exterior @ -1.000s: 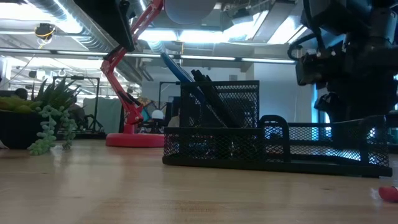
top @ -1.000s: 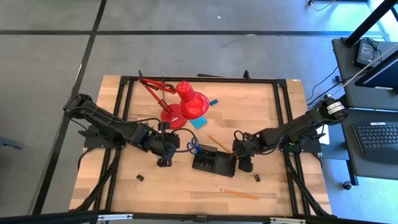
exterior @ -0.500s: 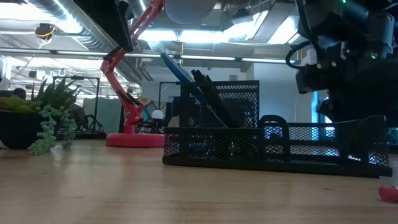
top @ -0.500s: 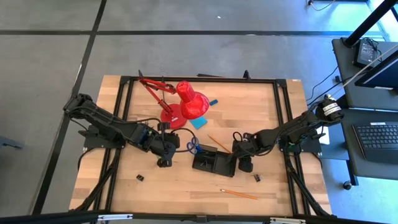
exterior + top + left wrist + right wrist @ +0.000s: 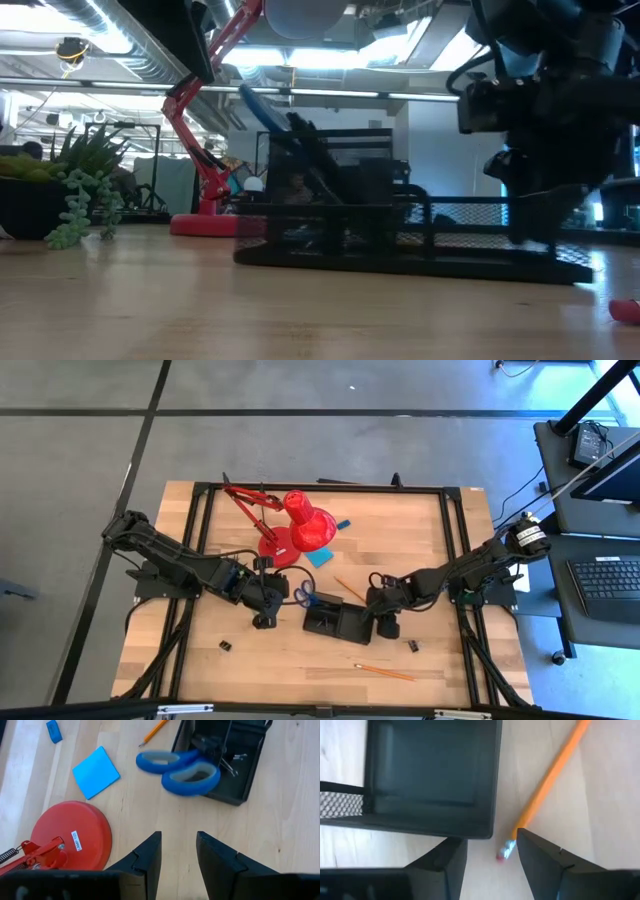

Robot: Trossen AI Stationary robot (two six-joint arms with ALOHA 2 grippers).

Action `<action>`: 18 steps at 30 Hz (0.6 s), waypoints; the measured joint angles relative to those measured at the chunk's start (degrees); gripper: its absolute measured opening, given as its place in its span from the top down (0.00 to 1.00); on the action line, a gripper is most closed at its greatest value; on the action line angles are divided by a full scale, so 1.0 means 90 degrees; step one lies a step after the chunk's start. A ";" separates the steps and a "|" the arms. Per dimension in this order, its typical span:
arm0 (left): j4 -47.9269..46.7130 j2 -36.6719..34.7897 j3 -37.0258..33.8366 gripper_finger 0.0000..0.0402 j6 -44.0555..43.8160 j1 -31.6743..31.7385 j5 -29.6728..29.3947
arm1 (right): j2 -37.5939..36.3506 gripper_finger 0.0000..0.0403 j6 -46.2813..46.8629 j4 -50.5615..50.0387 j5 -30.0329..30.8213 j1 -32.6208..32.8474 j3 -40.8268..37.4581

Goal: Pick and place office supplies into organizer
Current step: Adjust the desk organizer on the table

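Observation:
The black mesh organizer (image 5: 335, 622) stands mid-table. Blue-handled scissors (image 5: 182, 770) stick in its left end, handles leaning out over the wood. My right gripper (image 5: 385, 624) is open at the organizer's right end (image 5: 490, 832). An orange pencil (image 5: 550, 780) lies on the table beyond that corner, its eraser end (image 5: 505, 851) between my fingers. My left gripper (image 5: 177, 855) hangs open above the table left of the scissors, near the red lamp base (image 5: 65, 837), touching nothing. My right gripper meets the organizer's right end wall, near its far corner (image 5: 470, 836), with the outer side of one finger (image 5: 445, 862). The fingers slant down from the table's right. The organizer stands flat on the table. Whether the other finger touches the pencil I cannot tell.
The red lamp (image 5: 300, 525) stands at the far left-centre. A blue note pad (image 5: 318, 557) and a blue eraser (image 5: 343, 524) lie beside it. Two binder clips (image 5: 225, 646) (image 5: 412, 646) and a second pencil (image 5: 385, 672) lie near the front. A potted plant (image 5: 70, 190) stands at the left.
My right gripper has gone a little toward the table's left edge. The organizer, with the scissors in it, has slid along the table toward the left and stays upright.

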 joint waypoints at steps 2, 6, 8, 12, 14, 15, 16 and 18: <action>0.0000 0.0000 0.0000 0.71 0.0001 0.0000 -0.0001 | 0.0000 0.57 -0.0122 0.0230 0.0030 -0.0042 0.0000; 0.0000 0.0000 0.0000 0.71 0.0001 0.0000 -0.0001 | 0.0039 0.57 -0.0437 0.0735 0.0148 -0.0161 0.0000; 0.0000 0.0000 0.0000 0.71 0.0001 0.0000 -0.0001 | 0.0134 0.57 -0.0625 0.1060 0.0237 -0.0234 0.0000; -0.0001 0.0001 0.0000 0.71 -0.0001 0.0000 -0.0001 | 0.0397 0.57 -0.0893 0.1528 0.0247 -0.0387 0.0002; 0.0010 0.0002 0.0000 0.71 0.0001 0.0000 -0.0003 | 0.0544 0.57 -0.1020 0.1674 0.0240 -0.0476 0.0002; 0.0001 0.0002 0.0000 0.71 -0.0001 0.0000 -0.0001 | 0.0616 0.57 -0.1049 0.1778 0.0240 -0.0515 0.0002; -0.0005 0.0002 0.0000 0.71 -0.0001 0.0000 -0.0001 | 0.0678 0.57 -0.1085 0.1903 0.0247 -0.0559 0.0002; -0.0002 0.0002 0.0000 0.71 0.0001 0.0000 -0.0004 | 0.0746 0.57 -0.1189 0.2031 0.0243 -0.0631 0.0002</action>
